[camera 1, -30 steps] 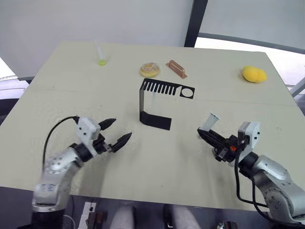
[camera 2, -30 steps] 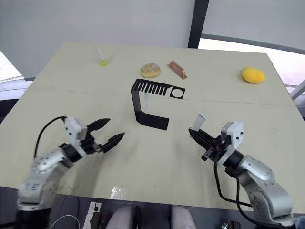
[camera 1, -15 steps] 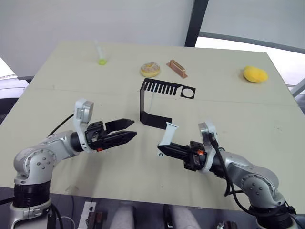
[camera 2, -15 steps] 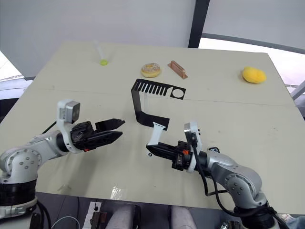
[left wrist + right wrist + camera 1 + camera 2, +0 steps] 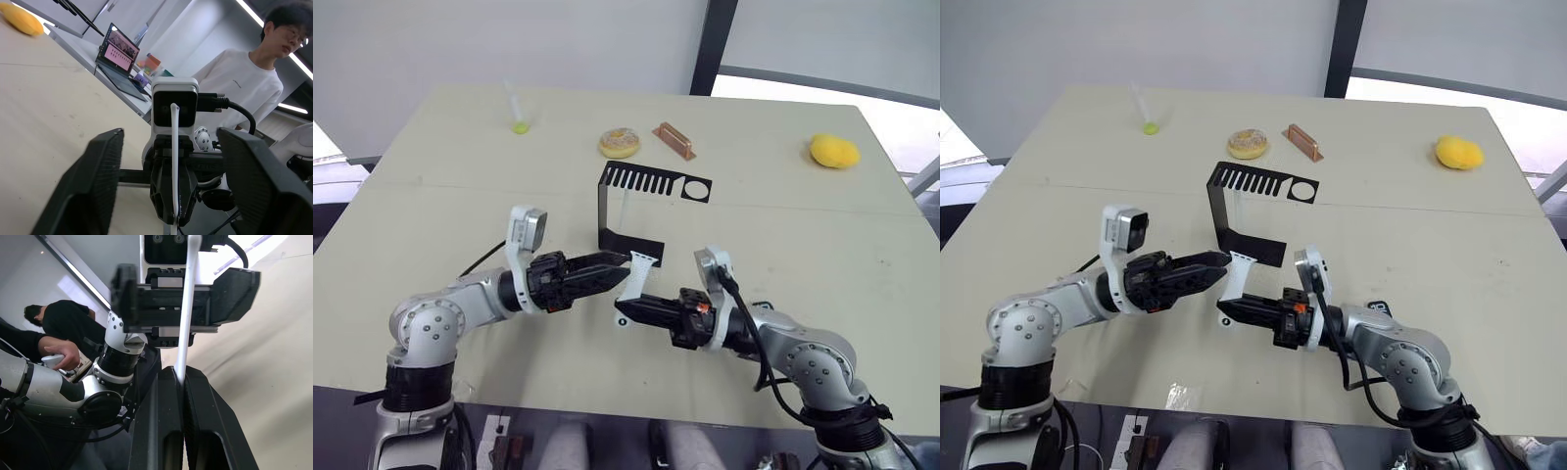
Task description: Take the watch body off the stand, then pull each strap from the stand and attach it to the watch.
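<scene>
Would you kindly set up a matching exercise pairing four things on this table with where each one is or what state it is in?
Things:
1. strap
2. stand
3. left gripper
4. doughnut

States or places:
A. open, fingers either side of the strap
B. at the table's far side, beside a copper-coloured bar
C. pinched upright in the right gripper
D. upright mid-table, slotted top plate

Pairs: 1-C, 2-D, 3-A, 4-B

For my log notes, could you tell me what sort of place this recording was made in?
Probably a robotics lab or office: a plain table holds test props such as a stand, and the wrist views show a laptop on a desk and a person holding a controller.
</scene>
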Controlling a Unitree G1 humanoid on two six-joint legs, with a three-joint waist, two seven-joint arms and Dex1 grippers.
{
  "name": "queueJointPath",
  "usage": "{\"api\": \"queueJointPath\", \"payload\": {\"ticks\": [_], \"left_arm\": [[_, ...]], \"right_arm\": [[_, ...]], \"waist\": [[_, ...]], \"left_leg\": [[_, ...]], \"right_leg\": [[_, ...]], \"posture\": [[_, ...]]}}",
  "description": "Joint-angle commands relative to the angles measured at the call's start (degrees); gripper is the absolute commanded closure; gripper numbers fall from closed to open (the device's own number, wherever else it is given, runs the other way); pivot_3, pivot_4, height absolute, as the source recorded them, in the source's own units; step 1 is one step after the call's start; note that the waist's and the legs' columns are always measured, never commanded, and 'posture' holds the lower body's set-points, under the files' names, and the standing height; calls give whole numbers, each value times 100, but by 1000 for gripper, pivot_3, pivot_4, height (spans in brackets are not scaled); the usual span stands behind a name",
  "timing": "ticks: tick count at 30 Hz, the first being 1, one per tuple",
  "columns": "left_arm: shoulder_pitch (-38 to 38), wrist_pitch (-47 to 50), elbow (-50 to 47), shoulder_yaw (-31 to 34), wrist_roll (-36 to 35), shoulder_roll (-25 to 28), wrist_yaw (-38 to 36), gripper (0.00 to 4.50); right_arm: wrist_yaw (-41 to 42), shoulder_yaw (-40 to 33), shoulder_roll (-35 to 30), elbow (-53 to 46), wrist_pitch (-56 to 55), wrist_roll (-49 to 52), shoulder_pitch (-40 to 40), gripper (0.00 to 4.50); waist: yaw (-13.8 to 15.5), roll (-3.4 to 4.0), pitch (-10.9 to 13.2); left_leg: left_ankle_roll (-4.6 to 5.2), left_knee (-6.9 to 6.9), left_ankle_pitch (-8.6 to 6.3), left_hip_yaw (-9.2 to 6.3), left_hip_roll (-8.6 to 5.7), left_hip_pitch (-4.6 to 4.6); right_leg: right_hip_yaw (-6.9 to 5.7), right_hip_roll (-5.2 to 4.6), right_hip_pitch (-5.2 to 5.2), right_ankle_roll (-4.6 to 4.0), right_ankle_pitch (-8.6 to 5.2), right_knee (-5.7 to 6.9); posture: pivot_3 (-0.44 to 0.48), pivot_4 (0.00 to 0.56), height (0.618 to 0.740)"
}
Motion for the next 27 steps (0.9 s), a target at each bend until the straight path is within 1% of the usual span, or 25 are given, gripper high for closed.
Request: {"api": "queueJointPath", "payload": {"ticks": [1, 7, 27], "left_arm": [[-3, 93, 6, 135, -391, -84, 185, 1785], [98, 173, -53, 9, -434, -85, 192, 1785], [-12, 91, 91, -106, -357, -212, 148, 1785]], "right_arm": [[66, -6, 105, -148, 3, 122, -20, 4500], [30, 46, 203, -214, 59, 111, 1, 4500], [52, 84, 251, -220, 55, 14, 31, 4500]], "waist": [[-4, 0, 0], [-4, 0, 0], [-2, 0, 0]], "left_leg": [[0, 0, 0, 0, 0, 0], [-1, 0, 0, 0, 0, 0], [-2, -2, 1, 0, 0, 0]], "right_leg": [[0, 0, 0, 0, 0, 0], [0, 1, 0, 0, 0, 0], [1, 1, 0, 0, 0, -4]], "posture": [[0, 150, 740], [0, 150, 740], [0, 150, 740]]}}
